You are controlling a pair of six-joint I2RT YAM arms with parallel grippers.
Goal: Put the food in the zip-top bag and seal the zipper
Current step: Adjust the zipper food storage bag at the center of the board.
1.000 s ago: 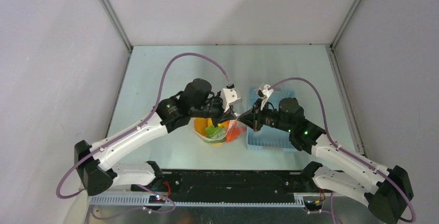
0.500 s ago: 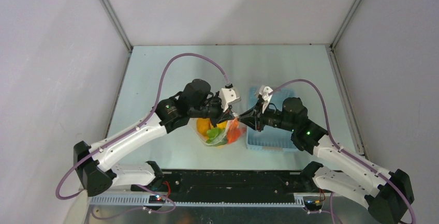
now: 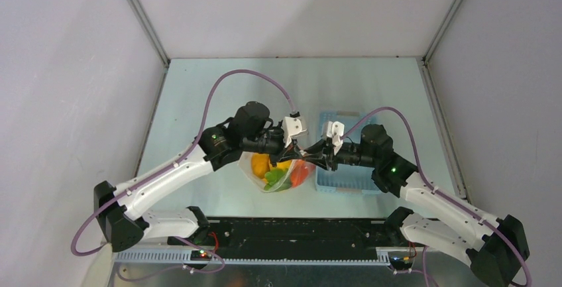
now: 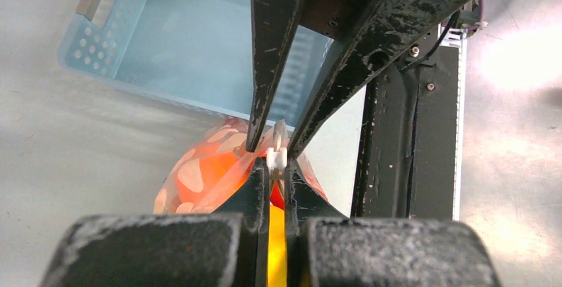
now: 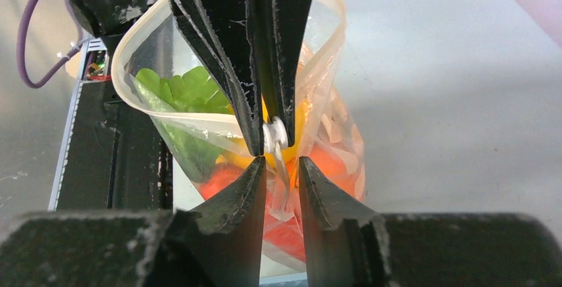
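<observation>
The zip-top bag (image 3: 275,173) hangs between both arms, its mouth (image 5: 126,55) still gaping in a loop. Inside lies the food: green pieces (image 5: 185,85), yellow (image 4: 277,247) and orange-red (image 4: 212,168) ones. My left gripper (image 4: 276,168) is shut on the zipper (image 5: 274,133) right at its small white slider. My right gripper (image 5: 281,164) faces it tip to tip, jaws apart. A loose flap of bag film hangs in the gap without being pinched.
The light blue perforated basket (image 3: 344,174) stands right of the bag, under my right wrist, and shows nothing inside (image 4: 199,42). The black base rail (image 3: 291,230) runs along the near edge. Bare table (image 3: 199,101) stretches behind and to the left.
My right gripper, shut at the bag's zipper a second ago, has parted its jaws slightly and is closing them again. The bag has sagged slightly toward the left arm, which keeps its hold.
</observation>
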